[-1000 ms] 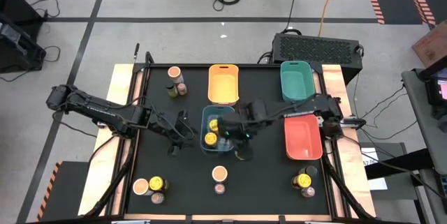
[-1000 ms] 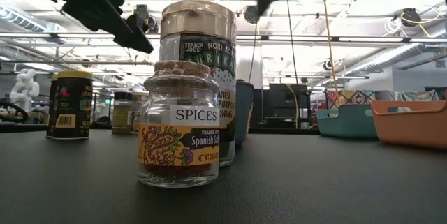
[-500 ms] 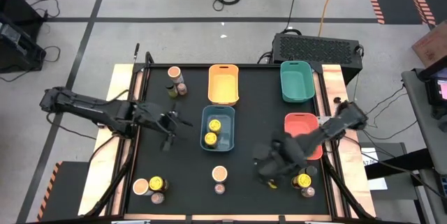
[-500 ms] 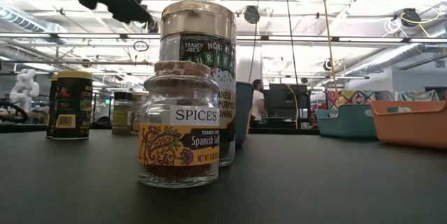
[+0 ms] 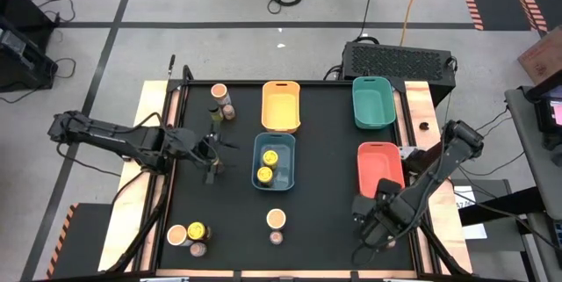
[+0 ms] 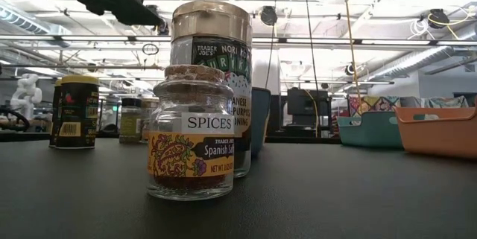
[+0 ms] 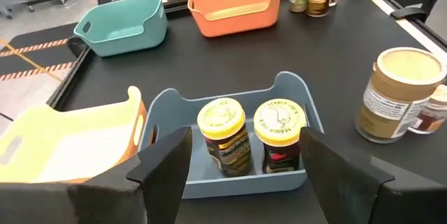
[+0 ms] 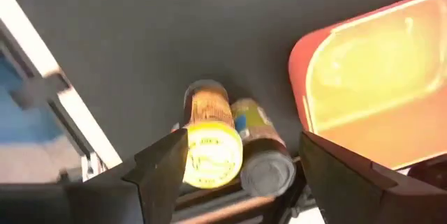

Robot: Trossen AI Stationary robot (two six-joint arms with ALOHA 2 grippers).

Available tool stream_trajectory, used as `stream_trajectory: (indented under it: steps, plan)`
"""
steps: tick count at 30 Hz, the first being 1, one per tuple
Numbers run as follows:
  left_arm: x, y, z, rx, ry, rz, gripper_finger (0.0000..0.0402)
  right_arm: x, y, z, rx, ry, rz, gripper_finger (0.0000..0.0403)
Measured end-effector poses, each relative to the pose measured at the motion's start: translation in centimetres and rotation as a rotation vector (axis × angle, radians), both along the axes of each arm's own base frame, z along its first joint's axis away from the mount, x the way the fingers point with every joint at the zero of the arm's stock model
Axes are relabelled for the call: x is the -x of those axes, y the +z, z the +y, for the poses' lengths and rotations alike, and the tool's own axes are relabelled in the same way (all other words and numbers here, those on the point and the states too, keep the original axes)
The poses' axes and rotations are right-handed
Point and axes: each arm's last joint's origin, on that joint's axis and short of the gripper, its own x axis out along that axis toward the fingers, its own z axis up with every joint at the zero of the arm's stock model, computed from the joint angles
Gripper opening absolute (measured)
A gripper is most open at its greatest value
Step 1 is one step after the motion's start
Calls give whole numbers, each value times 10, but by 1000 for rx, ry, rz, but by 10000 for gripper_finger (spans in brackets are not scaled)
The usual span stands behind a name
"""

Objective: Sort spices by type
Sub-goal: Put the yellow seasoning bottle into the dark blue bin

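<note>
My right gripper (image 5: pixel 376 226) hangs open over two jars standing at the table's near right corner. One has a yellow lid (image 8: pixel 213 155), the other a dull grey lid (image 8: pixel 269 172); both show between its fingers in the right wrist view. My left gripper (image 5: pixel 212 155) waits open, left of the blue tray (image 5: pixel 286 177), which holds two yellow-lidded jars (image 7: pixel 223 121) (image 7: pixel 280 119). Other jars stand upright on the table: a peach-topped tub (image 5: pixel 277 219) with a small jar (image 6: pixel 190 138) near the middle, and groups at the near left (image 5: pixel 189 234) and far left (image 5: pixel 221 103).
The yellow tray (image 5: pixel 281 106) and the green tray (image 5: pixel 373 102) sit at the far side. The red tray (image 5: pixel 380 173) lies just beyond my right gripper. The table's near right rail (image 8: pixel 63 123) runs close beside the two jars. Bare black mat lies between the blue and red trays.
My right gripper has swung from over the blue tray toward the table's near right corner and now hangs above the two jars there. My left gripper has drawn back a little toward the table's left edge. The jars have stayed where they were.
</note>
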Motion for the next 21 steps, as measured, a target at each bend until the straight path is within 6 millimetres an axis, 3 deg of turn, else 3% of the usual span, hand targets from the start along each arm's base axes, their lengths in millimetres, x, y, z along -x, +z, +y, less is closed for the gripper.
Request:
stream_trajectory:
  steps: [14,21]
  plan:
    - [0,0,0,0,-1,-2,267,4,-3,16,-111,375,-27,267]
    - [0,0,0,0,-1,-1,267,16,-13,21,-86,399,10,267]
